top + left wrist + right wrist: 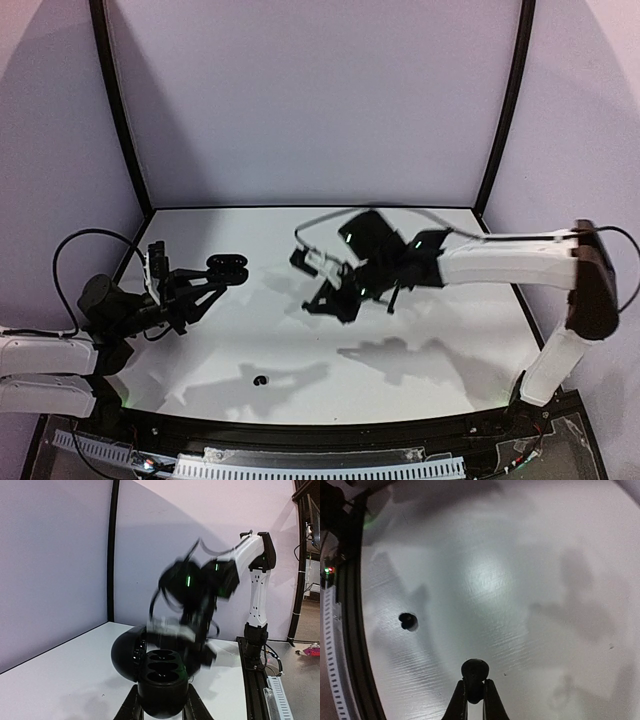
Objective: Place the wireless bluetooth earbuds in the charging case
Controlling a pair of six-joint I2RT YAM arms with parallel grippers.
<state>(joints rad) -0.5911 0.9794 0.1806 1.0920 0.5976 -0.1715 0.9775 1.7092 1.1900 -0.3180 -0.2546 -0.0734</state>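
A black charging case (162, 680) with its lid (125, 652) swung open to the left is clamped between the fingers of my left gripper (161, 707), and the hollows on top look empty. From above, the case (228, 262) is held above the left part of the table by the left gripper (215, 272). My right gripper (474, 695) is shut on a black roundish earbud (475, 672), which sticks out past its fingertips above the table. A second black earbud (408, 621) lies loose on the table (261, 380). The right gripper (325, 303) hovers mid-table, right of the case.
The right arm (195, 595) shows blurred just behind the case in the left wrist view. The white table (400, 380) is bounded by a black front rail (350, 630) and purple walls at the back and sides.
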